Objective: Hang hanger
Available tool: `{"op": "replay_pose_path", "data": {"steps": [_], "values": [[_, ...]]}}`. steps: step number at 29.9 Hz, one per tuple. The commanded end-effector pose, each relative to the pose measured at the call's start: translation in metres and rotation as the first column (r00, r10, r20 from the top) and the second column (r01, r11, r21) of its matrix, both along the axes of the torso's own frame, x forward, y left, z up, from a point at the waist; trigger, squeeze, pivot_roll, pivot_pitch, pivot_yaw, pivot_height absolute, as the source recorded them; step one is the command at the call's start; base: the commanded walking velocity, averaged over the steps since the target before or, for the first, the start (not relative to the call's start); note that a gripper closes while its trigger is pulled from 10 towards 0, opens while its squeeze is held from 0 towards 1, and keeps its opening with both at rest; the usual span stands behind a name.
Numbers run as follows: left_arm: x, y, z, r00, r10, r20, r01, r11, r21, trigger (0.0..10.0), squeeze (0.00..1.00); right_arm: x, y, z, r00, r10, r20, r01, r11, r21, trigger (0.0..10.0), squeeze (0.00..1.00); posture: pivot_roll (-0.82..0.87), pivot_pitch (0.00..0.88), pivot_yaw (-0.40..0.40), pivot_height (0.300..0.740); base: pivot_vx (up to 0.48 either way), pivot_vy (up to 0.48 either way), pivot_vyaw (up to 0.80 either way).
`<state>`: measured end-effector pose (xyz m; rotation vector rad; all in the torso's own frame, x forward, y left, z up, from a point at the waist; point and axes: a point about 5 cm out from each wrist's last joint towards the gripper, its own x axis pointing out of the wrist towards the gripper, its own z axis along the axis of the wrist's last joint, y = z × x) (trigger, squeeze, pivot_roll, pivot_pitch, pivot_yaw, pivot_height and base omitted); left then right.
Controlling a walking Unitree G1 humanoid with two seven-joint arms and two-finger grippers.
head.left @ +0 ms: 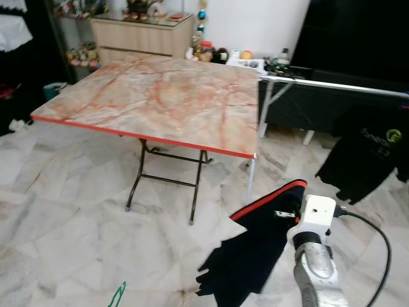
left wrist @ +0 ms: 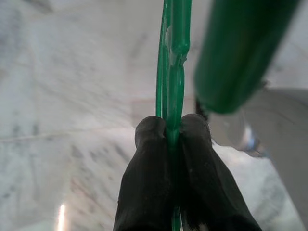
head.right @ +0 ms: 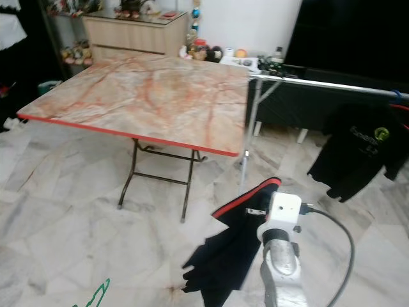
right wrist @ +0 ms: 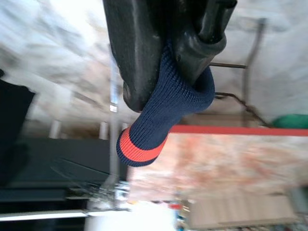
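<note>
The left gripper (left wrist: 172, 132) has its fingers (left wrist: 149, 163) pinched tight on the thin stem of the green hanger (left wrist: 174, 57), gripping it edge-on so the wire frame runs straight out between them; that narrow hold probably keeps the hanger from swinging while the robot carries it. In the left eye view a bit of the hanger's green outline shows low at the near left, above the marble floor (head.left: 70, 243).

The right gripper (right wrist: 168, 53), low at the near right, has its fingers clamped on a navy garment (head.left: 255, 249) with an orange-red trimmed edge; the ribbed cuff bulges out between them, and the rest of the cloth hangs down in front of the arm, likely held up so the hanger can be fed into it.

The counter (head.left: 160, 99), a marble-patterned folding one with a red edge, stands ahead, bare. To the far right a rail (head.left: 332, 84) carries a black shirt (head.left: 367, 157), which looks like where the hanger should end up.

The hanger itself is slim, glossy green plastic or coated wire, its hook blurred close to the lens
</note>
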<state>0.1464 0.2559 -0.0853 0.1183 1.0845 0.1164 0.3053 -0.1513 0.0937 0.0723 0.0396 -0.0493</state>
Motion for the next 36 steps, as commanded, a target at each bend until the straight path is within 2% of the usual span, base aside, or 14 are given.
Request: {"op": "replay_pose_path", "data": {"steps": [1,14,36], "values": [[0.0005,-0.0039,-0.0012,1.0,0.003,-0.007,-0.003,1.0,-0.01,10.0,0.0,0.0016,-0.0127,0.0058,0.999,-0.037,0.026,0.038,0.999,-0.023,10.0,0.0,0.11,0.0,-0.038,0.74,0.0,0.356,0.0],[0.0011,-0.0028,-0.0006,1.0,-0.004,-0.006,0.004,1.0,0.002,10.0,0.0,0.003,-0.01,0.0052,0.999,-0.034,0.028,0.034,0.999,-0.02,10.0,0.0,0.11,0.0,-0.036,0.74,0.0,0.342,0.0],[0.0008,-0.0047,-0.0013,1.0,-0.025,-0.016,0.024,1.0,-0.014,10.0,0.0,0.0039,-0.0039,0.0063,0.999,0.012,0.043,-0.01,0.999,-0.044,10.0,0.0,0.11,0.0,-0.039,0.74,0.0,0.0,0.0]]}}
